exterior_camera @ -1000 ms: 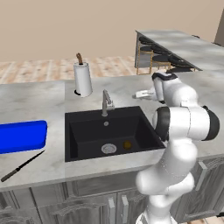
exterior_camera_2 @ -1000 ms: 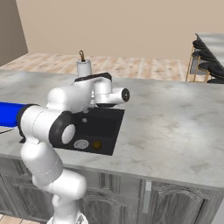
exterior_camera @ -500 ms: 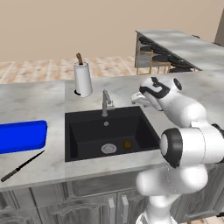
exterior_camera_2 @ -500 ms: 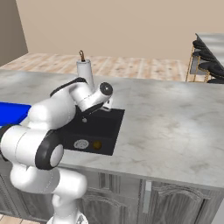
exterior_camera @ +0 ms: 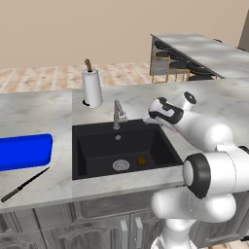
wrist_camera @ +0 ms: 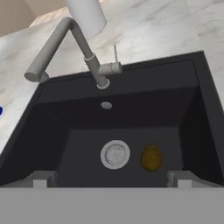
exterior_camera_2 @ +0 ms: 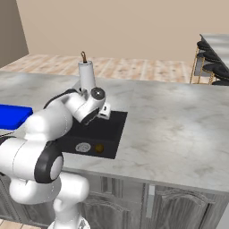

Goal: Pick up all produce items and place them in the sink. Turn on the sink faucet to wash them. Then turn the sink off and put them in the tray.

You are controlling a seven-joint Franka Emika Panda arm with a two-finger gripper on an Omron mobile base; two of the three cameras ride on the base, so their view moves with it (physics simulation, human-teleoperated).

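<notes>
One produce item (exterior_camera: 141, 160) is seen, a small brownish-yellow round thing lying on the floor of the black sink (exterior_camera: 92, 146), just beside the silver drain (exterior_camera: 121, 165) on the drain's right in the left base view. Taken from the left of that view: the blue tray (exterior_camera: 24, 151) rests at the far left of the bench (exterior_camera: 39, 109), a knife (exterior_camera: 24, 185) lies just in front of it, then the sink is reached, with the paper-towel roll (exterior_camera: 92, 87) behind it and the sink faucet (exterior_camera: 117, 114) at its rear rim.

At the right, the fingers (wrist_camera: 111, 181) are held above the sink's right rear part, spread wide with nothing between them. In the hand view the two tips frame the basin, and the item (wrist_camera: 151, 157) is seen between them, lower and slightly toward the right tip.

The produce is judged to be already in the basin, and picking it up from there is taken to be next. The relation that matters is therefore the one to the produce; the faucet's stem and small side lever are found ahead of the fingers and toward the rear rim, near but apart, with the spout swung out to the left in the hand view. A reach downward, toward the produce, is likely to be needed.
</notes>
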